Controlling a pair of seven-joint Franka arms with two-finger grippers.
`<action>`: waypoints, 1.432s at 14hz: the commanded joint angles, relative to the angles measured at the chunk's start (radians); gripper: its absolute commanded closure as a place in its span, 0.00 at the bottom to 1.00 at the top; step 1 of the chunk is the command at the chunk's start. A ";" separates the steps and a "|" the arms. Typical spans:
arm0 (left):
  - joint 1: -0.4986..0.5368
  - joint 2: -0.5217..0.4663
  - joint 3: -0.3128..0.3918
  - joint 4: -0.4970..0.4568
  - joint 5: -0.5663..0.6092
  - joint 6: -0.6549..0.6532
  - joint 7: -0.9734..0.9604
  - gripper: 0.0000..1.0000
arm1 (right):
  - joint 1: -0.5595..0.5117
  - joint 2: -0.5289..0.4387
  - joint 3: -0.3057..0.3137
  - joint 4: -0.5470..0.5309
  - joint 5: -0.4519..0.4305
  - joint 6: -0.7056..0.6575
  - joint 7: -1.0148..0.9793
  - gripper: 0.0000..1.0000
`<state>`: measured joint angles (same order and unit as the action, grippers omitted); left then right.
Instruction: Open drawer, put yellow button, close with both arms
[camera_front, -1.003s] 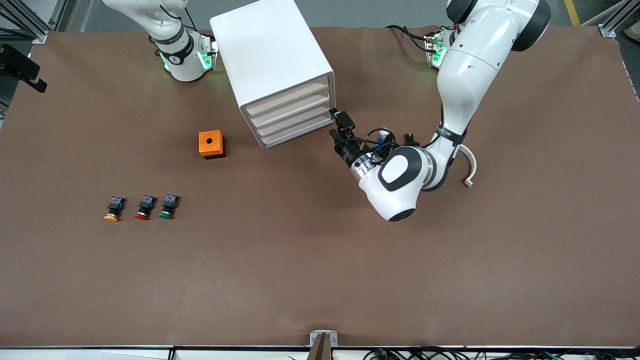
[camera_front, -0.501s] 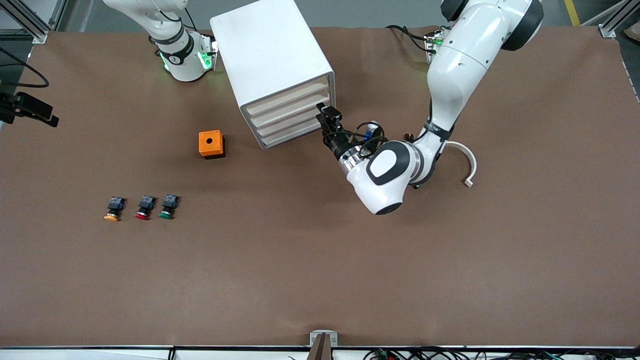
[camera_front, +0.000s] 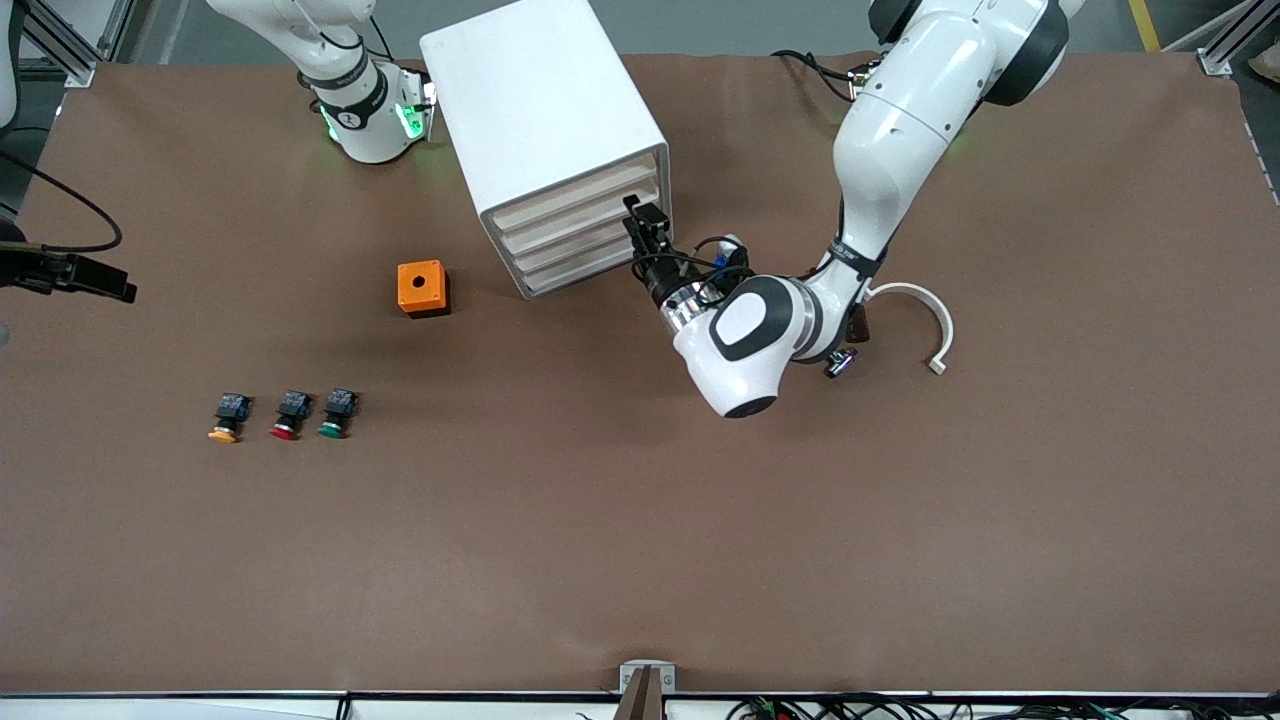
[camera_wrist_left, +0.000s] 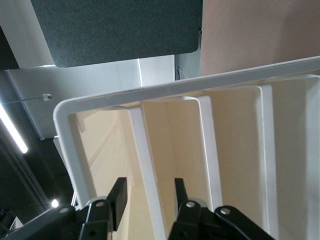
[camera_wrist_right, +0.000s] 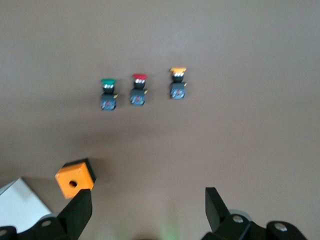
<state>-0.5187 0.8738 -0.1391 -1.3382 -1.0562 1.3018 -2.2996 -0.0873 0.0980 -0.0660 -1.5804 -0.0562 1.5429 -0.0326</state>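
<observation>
Two grippers: left gripper (camera_front: 645, 222) closed in on cabinet (camera_front: 530, 90), jaws narrowed yet apart, astride a rib; right gripper (camera_wrist_right: 147, 200) descended, agape.
Drawer (camera_front: 575, 200): stayed shut, at left fingertips.
Yellow button (camera_front: 222, 432): well apart from left gripper.
Meaning: pull seemed imminent.

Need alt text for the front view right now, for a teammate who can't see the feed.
The left hand is at the cream drawer fronts of the white cabinet, all drawers closed. The yellow button sits untouched beside the red button and green button, near an orange box.
</observation>
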 joint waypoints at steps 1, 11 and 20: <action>-0.032 0.010 0.004 0.013 -0.027 -0.013 -0.003 0.55 | -0.069 0.005 0.012 -0.039 -0.001 0.073 -0.010 0.00; -0.081 0.017 0.004 0.007 -0.039 -0.013 -0.003 0.55 | -0.114 0.003 0.012 -0.501 0.028 0.691 -0.010 0.00; -0.095 0.016 -0.002 -0.006 -0.033 -0.021 -0.001 0.70 | -0.124 0.132 0.014 -0.638 0.030 0.994 -0.016 0.00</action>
<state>-0.6102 0.8867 -0.1396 -1.3437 -1.0743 1.2944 -2.2995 -0.1979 0.2060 -0.0652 -2.2203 -0.0428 2.5040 -0.0393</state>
